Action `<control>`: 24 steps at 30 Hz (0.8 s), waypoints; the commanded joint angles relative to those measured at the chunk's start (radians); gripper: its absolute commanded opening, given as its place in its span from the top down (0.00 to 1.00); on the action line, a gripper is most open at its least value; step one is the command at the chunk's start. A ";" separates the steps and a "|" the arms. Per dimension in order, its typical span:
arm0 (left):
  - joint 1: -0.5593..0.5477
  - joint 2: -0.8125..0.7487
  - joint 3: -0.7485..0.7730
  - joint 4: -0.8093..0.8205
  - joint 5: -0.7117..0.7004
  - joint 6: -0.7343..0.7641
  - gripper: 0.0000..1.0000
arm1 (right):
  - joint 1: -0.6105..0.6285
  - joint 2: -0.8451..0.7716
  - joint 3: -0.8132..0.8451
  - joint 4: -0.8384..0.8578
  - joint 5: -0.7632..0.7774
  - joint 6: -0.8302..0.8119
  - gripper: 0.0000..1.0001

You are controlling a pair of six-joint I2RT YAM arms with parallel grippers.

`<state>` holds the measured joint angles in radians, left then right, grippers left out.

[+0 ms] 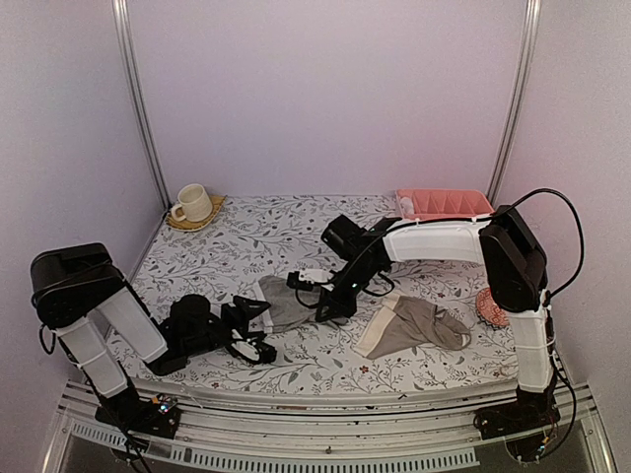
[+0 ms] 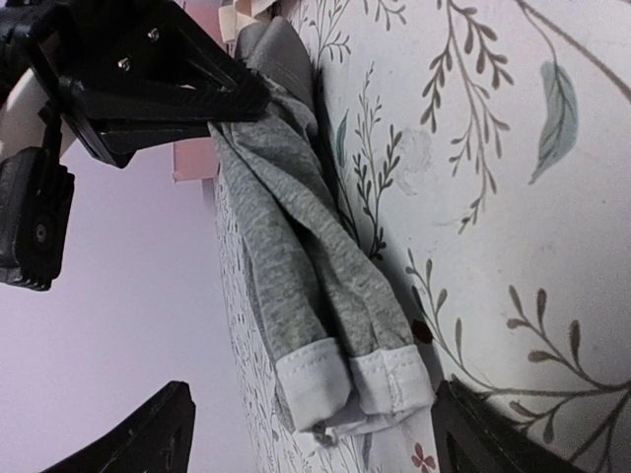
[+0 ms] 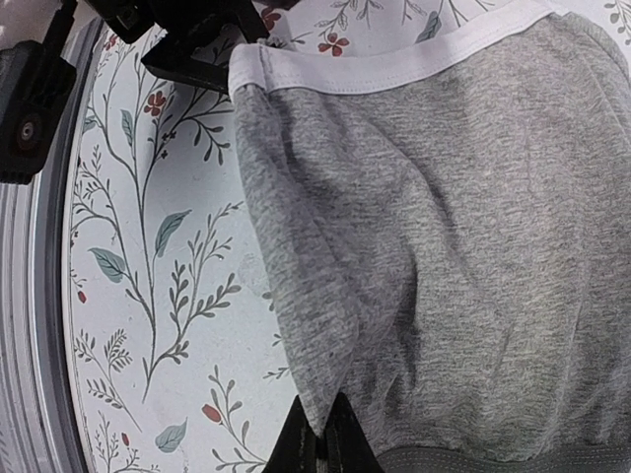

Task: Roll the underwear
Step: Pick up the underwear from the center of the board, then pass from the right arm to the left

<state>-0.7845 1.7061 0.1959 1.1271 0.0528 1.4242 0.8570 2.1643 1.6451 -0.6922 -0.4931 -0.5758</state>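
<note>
The underwear: the grey brief [image 1: 281, 302], a soft mottled knit with stitched white edging, lies folded into a long band mid-table on the floral tablecloth [image 1: 286, 236]. Its long axis runs left to right. The white end faces my left gripper [image 1: 258, 331], fingers spread wide. My right gripper [image 1: 330, 301] pinches the opposite end. The taupe brief [image 1: 414, 325] lies crumpled to its right.

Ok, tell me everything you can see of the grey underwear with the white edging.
The grey underwear is soft heathered knit with a white stitched band, folded lengthwise and lying flat mid-table on the floral cloth. The right gripper is shut on one edge; the left gripper stands open at the opposite, white-banded end.
</note>
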 commanded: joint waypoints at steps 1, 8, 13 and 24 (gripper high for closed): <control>-0.018 0.054 -0.010 -0.115 -0.020 -0.003 0.13 | -0.012 0.020 0.029 -0.008 -0.017 0.011 0.98; -0.029 0.148 -0.002 -0.044 -0.059 0.012 0.17 | -0.013 0.018 0.034 -0.007 -0.022 0.011 0.98; -0.033 0.184 -0.015 0.026 -0.068 0.024 0.30 | -0.013 0.019 0.033 -0.006 -0.015 0.011 0.98; -0.027 0.004 0.063 -0.295 0.009 -0.153 0.82 | -0.013 0.019 0.010 0.011 0.037 0.011 0.96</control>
<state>-0.8078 1.7748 0.2127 1.0962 0.0181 1.3796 0.8497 2.1651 1.6520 -0.6910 -0.4831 -0.5667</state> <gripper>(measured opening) 0.209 0.033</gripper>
